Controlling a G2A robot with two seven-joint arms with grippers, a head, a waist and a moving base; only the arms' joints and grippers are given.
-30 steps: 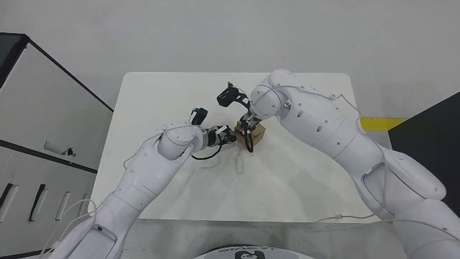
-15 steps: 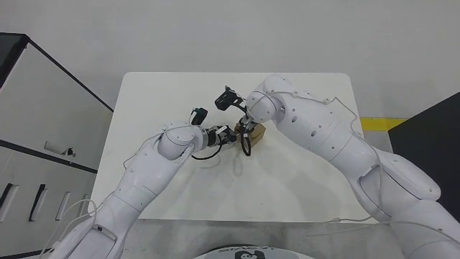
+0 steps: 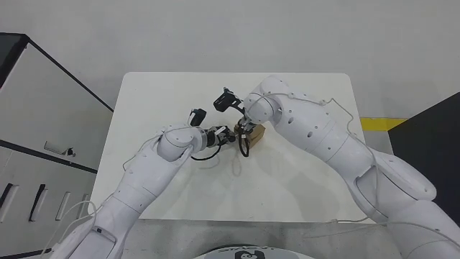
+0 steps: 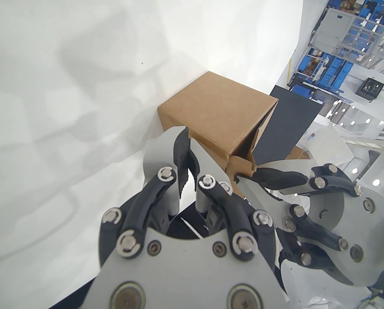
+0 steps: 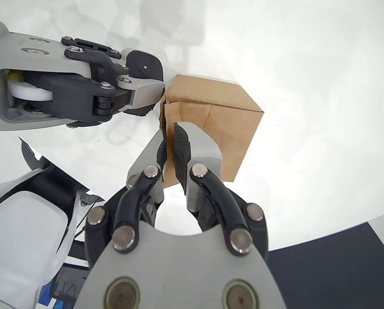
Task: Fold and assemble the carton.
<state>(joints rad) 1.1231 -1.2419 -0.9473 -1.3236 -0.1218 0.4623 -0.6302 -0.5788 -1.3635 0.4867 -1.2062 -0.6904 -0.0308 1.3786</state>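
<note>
White table (image 3: 158, 101): small cardboard carton (image 5: 211, 123) looks light and crushable, so hold by the edges. Right gripper (image 5: 172, 136) pinches a flap (image 5: 170, 118); left gripper (image 4: 186, 149), closed empty, touches the corner.

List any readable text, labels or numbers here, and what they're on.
No text can be read.
On the carton: no print, plain brown faces.
On a small red-and-white label in the room behind: print too small to read.
</note>
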